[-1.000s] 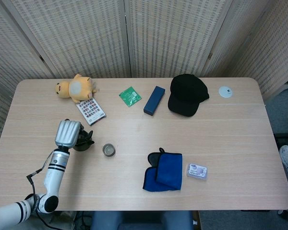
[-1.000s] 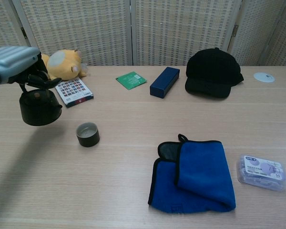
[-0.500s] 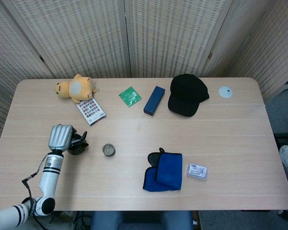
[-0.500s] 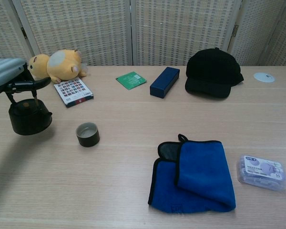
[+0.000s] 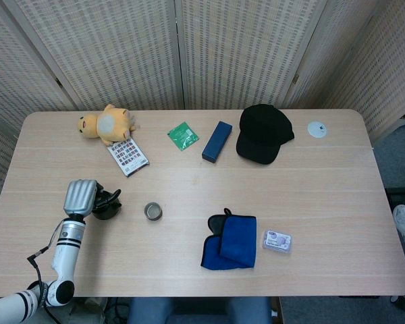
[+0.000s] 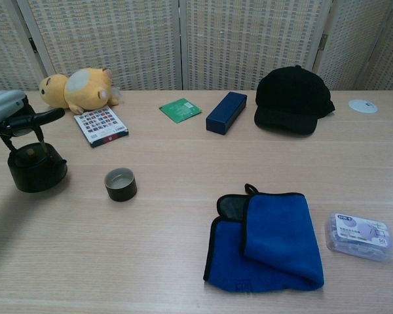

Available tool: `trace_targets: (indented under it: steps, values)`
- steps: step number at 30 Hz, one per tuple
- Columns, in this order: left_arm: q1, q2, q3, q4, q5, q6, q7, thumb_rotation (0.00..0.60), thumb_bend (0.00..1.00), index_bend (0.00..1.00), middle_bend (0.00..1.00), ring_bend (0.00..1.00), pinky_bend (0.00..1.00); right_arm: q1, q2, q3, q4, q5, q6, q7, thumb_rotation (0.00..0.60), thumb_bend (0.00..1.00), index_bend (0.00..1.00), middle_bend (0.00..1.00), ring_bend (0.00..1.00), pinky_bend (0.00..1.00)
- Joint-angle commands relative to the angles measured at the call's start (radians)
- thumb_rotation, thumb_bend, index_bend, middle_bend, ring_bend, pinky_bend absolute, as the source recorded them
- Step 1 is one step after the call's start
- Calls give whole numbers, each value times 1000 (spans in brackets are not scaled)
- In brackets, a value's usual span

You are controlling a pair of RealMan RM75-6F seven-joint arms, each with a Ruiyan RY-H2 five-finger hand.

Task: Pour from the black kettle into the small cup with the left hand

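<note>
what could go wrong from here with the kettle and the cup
The left hand sits over the black kettle, which hangs tilted just above the table. How firmly its fingers grip the handle is unclear, so the kettle might slip or tip. The small cup stands apart to the kettle's right with a narrow mouth, so a pour from this spot would likely spill. The card lies just behind and could get splashed.

Left hand (image 6: 3, 111) cut off by chest frame edge; grip on black kettle (image 6: 34, 169) unclear.
</note>
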State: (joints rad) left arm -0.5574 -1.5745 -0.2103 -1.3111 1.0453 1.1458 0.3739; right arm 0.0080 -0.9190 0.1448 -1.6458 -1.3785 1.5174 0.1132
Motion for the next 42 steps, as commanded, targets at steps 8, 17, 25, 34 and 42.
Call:
trace_targets:
  steps: [8, 17, 25, 34, 42]
  values:
    - [1, -8, 11, 17, 5, -17, 0, 0, 141, 930, 1000, 899, 524, -2, 2, -1, -3, 1, 3, -3, 600, 108, 20, 90, 0, 0]
    - [4, -12, 18, 26, -1, -30, 11, 0, 140, 891, 963, 855, 524, -3, 3, -1, -5, 3, 5, -4, 600, 108, 20, 91, 0, 0]
    - [5, -13, 22, 28, -2, -37, 20, 0, 139, 810, 871, 771, 497, -5, 3, -2, -5, 4, 8, -4, 600, 108, 20, 90, 0, 0]
    - [11, -2, 17, 11, 9, -25, 5, 0, 137, 614, 637, 562, 447, -6, 4, -2, -9, 3, 11, -5, 600, 108, 20, 90, 0, 0]
    - [46, 46, 3, -74, 44, 49, -37, 0, 137, 424, 390, 323, 228, -4, 7, -6, -15, -10, 9, -8, 600, 108, 20, 90, 0, 0]
